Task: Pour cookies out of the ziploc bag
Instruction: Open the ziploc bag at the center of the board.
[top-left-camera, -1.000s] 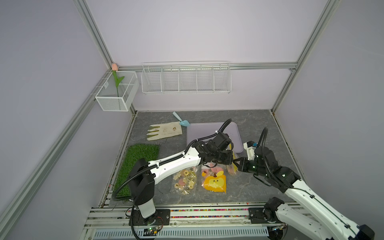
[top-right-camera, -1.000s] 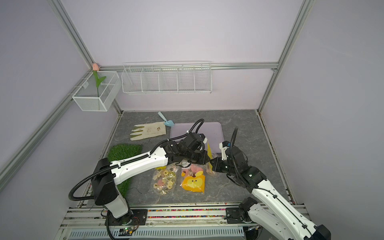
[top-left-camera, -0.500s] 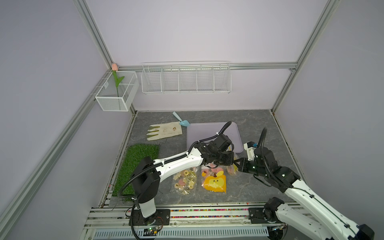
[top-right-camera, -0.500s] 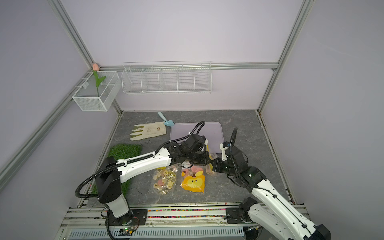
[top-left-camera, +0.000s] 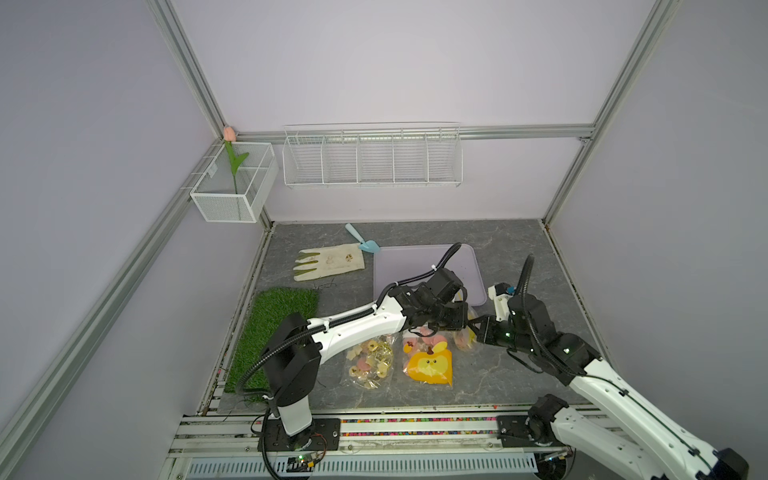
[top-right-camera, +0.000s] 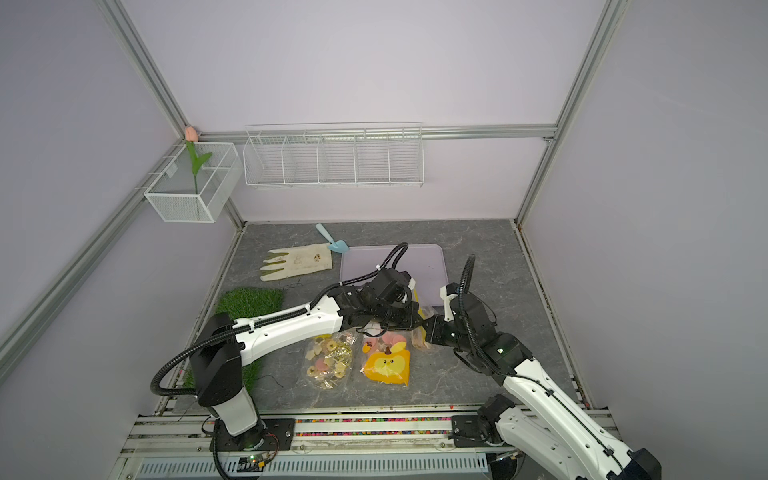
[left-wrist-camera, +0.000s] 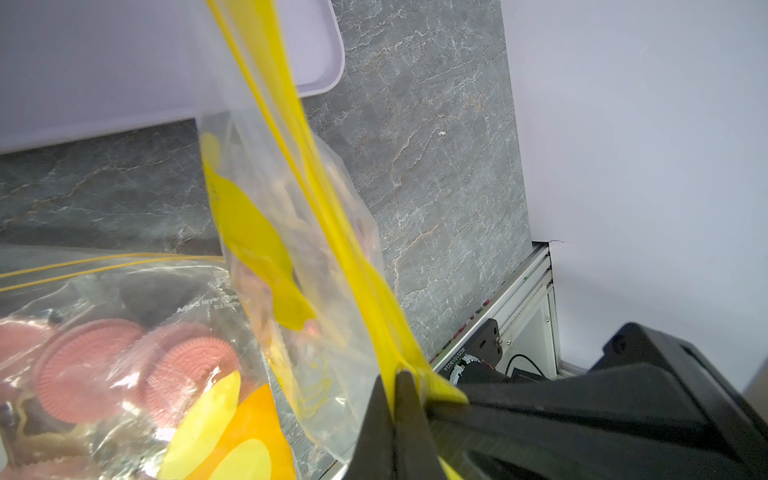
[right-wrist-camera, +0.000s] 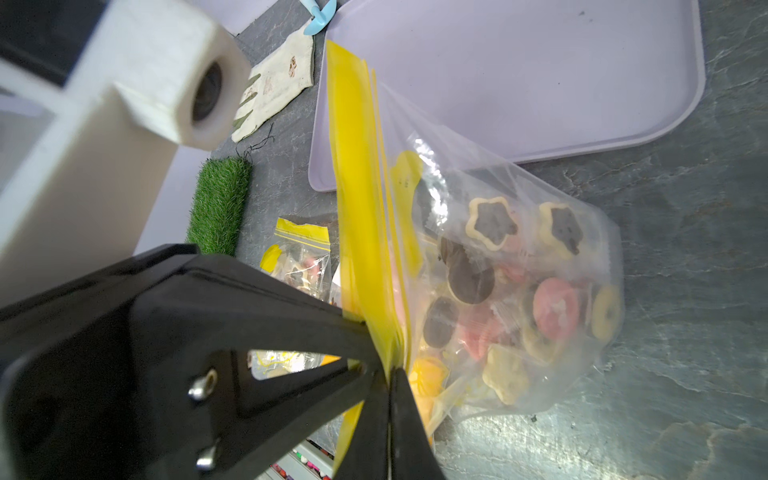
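**Both top views.** Your two arms meet at lower centre of the frame, over the grey tabletop (top-left-camera: 511, 249).

- **Grippers:** Your left gripper (left-wrist-camera: 395, 390) is pinched fully together on the yellow zip strip (left-wrist-camera: 332, 232) of the ziploc bag (right-wrist-camera: 540, 195). Your right gripper (right-wrist-camera: 388, 374) is clamped just as tightly on the same strip, at another point along it.
- **Task bag:** The bag hangs between the two grippers, strip uppermost, with its lower end on the tabletop. You cannot tell whether the seal is parted.
- **Contents:** The cookies (right-wrist-camera: 555, 307) lie inside, heaped at the lower end. They are pink discs, cream stars with dark centres, cream rings and dark brown rounds.
- **Tray:** The lilac tray (top-left-camera: 415, 266) sits at centre frame, just beyond the bag.
- **Other bags:** Two more bags lie flat nearer the bottom edge. The clear bag (top-left-camera: 370, 361) holds cream and pink biscuits. The neighbouring bag (top-left-camera: 428, 365) holds pink discs and has a large yellow-orange cartoon face printed on it.
- **Upper left:** A mesh box (top-left-camera: 226, 205) on the wall holds a tulip (top-left-camera: 229, 135).
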